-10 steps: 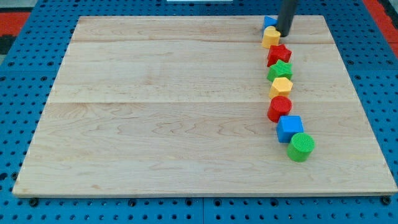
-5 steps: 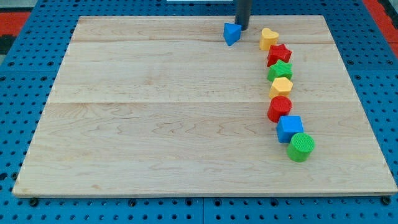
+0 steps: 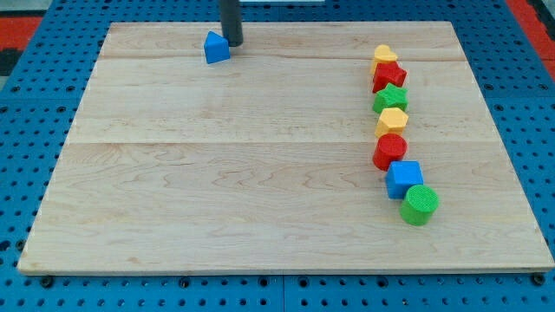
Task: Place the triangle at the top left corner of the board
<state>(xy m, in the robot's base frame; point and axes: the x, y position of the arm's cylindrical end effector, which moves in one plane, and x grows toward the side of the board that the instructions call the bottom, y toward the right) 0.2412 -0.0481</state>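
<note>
Right now my tip (image 3: pixel 232 42) sits just beside the blue triangle (image 3: pixel 216 48), on its right flank and a touch toward the view's top, apparently touching it — though from this angle I can't be sure there is no sliver of gap. There are no jaws on this rig, only the rod, so nothing is gripped; the block is merely being shoved. The triangle lies on the wooden counter (image 3: pixel 260 173) near the top edge, left of centre, with the top left corner well apart from it.

To do this push well, I want the tip centred behind the triangle's right face, so the block slides straight leftward and doesn't spin off the rod. I judge a slight drop of the tip toward the view's bottom would square the contact. Slow travel near the corner matters — the edge is close.

Over on the view's right, the column running from the yellow heart (image 3: pixel 384 55) down to the green cylinder (image 3: pixel 420 204) stays out of the path.
</note>
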